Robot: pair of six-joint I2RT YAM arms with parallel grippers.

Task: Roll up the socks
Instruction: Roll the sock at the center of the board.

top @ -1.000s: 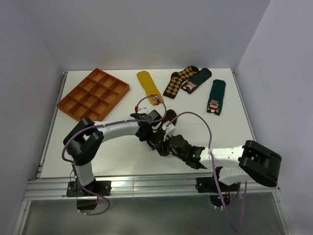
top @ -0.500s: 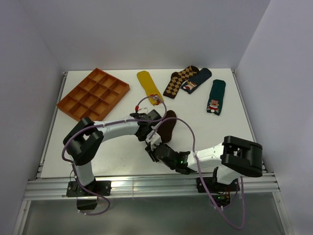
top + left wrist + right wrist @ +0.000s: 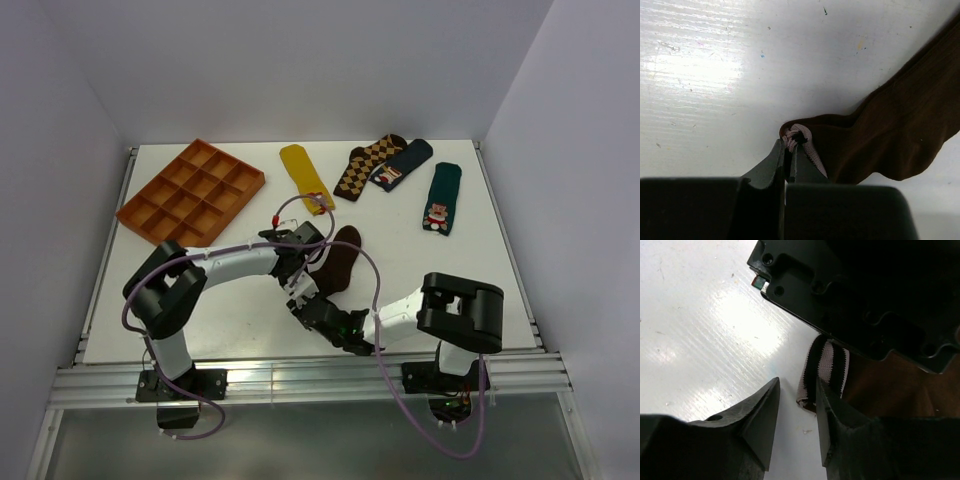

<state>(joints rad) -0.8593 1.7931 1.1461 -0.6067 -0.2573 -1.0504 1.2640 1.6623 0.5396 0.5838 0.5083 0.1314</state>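
Note:
The dark brown sock [image 3: 342, 262] lies mid-table, toe pointing away from the arms. Its cream-striped cuff is bunched and pinched in my left gripper [image 3: 789, 143], which is shut on it; the sock's body [image 3: 895, 130] trails off to the right. In the top view the left gripper [image 3: 298, 272] sits at the sock's near end. My right gripper [image 3: 797, 387] is open just below, low over the table. The striped cuff [image 3: 827, 367] hangs beside its right finger [image 3: 832, 415], and the cuff's edge reaches into the gap. From above, the right gripper [image 3: 306, 303] is directly in front of the left one.
An orange compartment tray [image 3: 150, 215] stands at the back left. A mustard sock [image 3: 303, 172], a diamond-patterned sock [image 3: 366, 164], a navy sock [image 3: 402, 164] and a green sock [image 3: 441, 197] lie along the back. The left gripper's body [image 3: 855, 300] looms close over the right fingers.
The right arm folded in and its gripper slid left under the left gripper to the cuff. The left gripper kept its grip, and more of the sock now shows.

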